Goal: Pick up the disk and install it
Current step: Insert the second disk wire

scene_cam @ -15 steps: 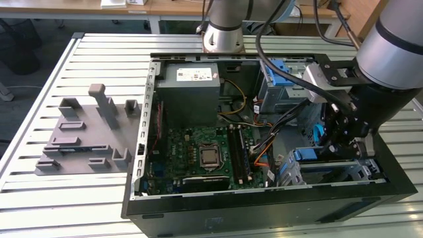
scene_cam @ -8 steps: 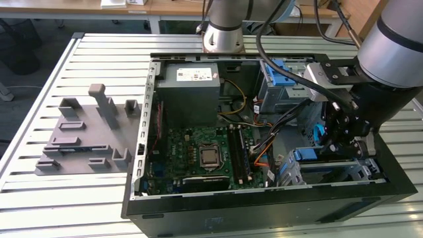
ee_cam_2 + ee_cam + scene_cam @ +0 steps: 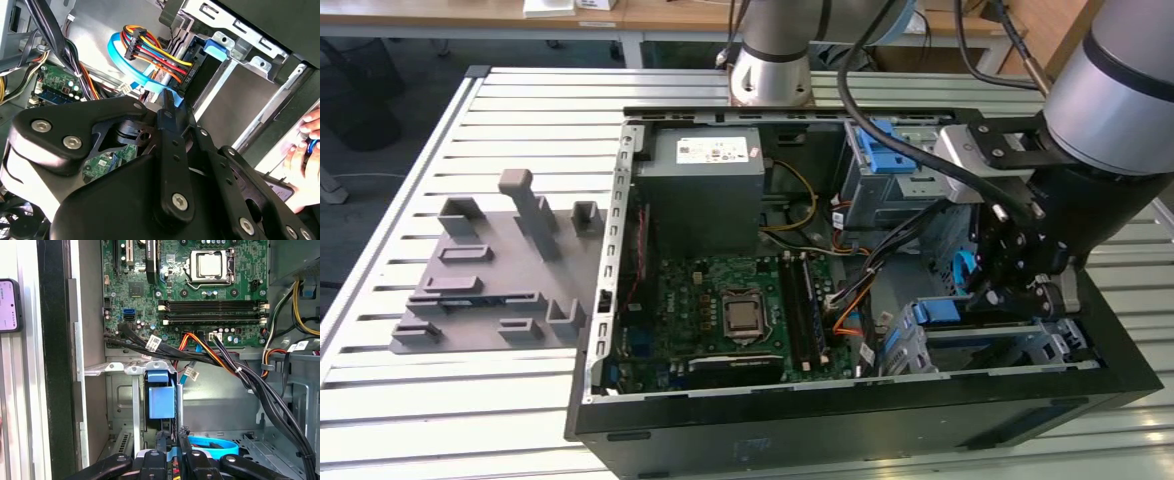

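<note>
Slatted aluminium tabletop [image 3: 520, 110] is seen in the exterior view, carrying an open computer case [image 3: 854, 425] laid on its side. A grey moulded fixture [image 3: 494, 270] is set on the table toward the exterior view's left, apart from the case. Inside the case a green motherboard [image 3: 734, 310] is mounted, with a grey power supply [image 3: 707, 165] behind it and a bright blue latch bracket [image 3: 891, 150] near the upper bays. The arm is lowered into the case at the exterior view's right, and the gripper [image 3: 994, 295] is held just above the metal drive cage [image 3: 1014, 345]. The disk [image 3: 937, 312] is seated on edge in that cage, its blue rail end showing

In the second wrist view the gripper [image 3: 170, 100] is pointed at the disk's blue tab [image 3: 215, 47], beside a black power connector [image 3: 192, 67] with coloured wires and a blue data cable [image 3: 125, 60]. A person's hand [image 3: 305, 150] is seen at the edge, outside the case

In the first wrist view the disk [image 3: 161, 400] is shown standing in the cage [image 3: 130, 370] directly ahead of the gripper [image 3: 171, 437], near but apart from it. The blue cable [image 3: 215, 445] is looped on the case floor beside the gripper, and the motherboard [image 3: 200, 290] lies beyond. A phone [image 3: 7, 305] rests on the table outside the case wall. The gripper is slightly parted
</note>
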You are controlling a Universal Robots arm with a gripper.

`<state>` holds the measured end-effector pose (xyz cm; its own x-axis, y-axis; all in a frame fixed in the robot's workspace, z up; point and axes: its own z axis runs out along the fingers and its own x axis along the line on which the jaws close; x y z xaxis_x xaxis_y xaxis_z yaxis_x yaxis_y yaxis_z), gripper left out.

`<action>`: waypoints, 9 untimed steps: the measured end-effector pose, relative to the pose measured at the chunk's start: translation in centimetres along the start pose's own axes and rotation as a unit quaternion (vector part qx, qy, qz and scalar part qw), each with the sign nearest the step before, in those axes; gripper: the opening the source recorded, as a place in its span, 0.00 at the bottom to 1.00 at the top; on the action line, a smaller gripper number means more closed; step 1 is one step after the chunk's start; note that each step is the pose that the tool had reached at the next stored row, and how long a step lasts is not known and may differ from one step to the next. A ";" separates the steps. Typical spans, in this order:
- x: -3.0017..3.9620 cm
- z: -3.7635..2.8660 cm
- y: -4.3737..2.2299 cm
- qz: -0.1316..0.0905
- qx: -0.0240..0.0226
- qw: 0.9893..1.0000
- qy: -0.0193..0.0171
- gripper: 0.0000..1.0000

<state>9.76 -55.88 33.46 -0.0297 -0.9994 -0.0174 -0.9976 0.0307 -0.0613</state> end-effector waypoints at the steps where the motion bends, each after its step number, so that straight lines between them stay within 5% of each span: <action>1: 0.00 -0.02 0.00 0.000 0.000 1.000 0.000 0.24; 9: 0.00 -0.17 -0.01 0.000 0.000 1.000 0.000 0.24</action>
<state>9.76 -55.88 33.63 -0.0297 -0.9994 -0.0176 -0.9976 0.0307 -0.0613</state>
